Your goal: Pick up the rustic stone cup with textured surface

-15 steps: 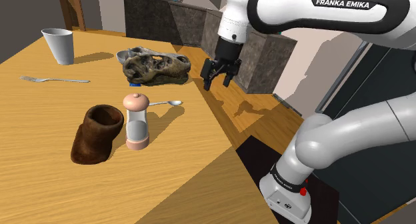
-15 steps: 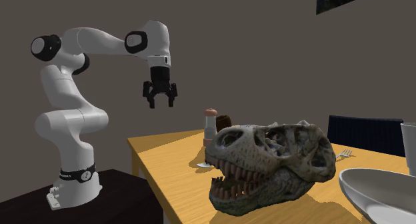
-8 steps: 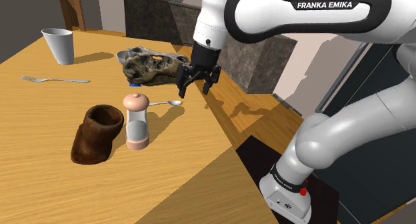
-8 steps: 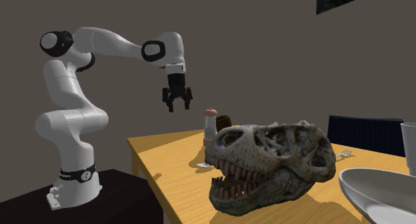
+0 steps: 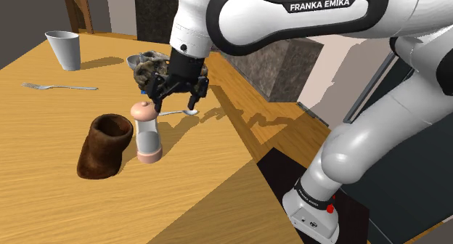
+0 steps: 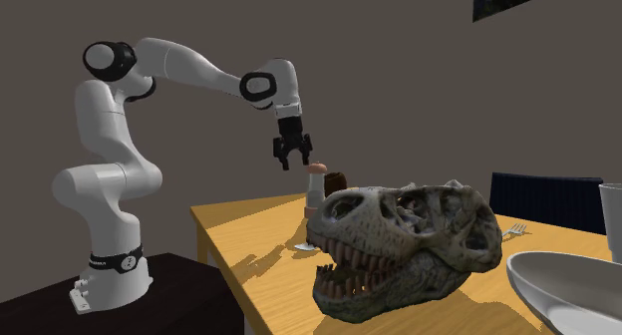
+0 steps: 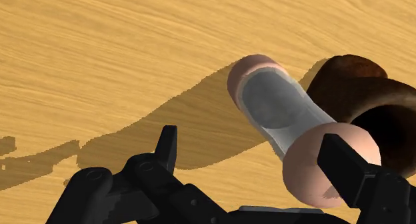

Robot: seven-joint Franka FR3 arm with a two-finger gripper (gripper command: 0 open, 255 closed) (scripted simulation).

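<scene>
1 brown cup [image 5: 105, 148] beyond grinder [image 5: 149, 133], clear of spread pincer [image 5: 174, 104].

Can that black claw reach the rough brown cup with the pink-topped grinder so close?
Probably yes. The open black gripper hangs above the pink-capped clear grinder, which stands beside the rough brown cup. Nothing covers the cup's top, so a descent from above looks free, though that side is tight.

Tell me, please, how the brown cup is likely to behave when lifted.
The brown cup looks rough, so probably not slippery. Its broad base suggests it resists tipping. The grinder standing close beside it may topple if nudged.
</scene>
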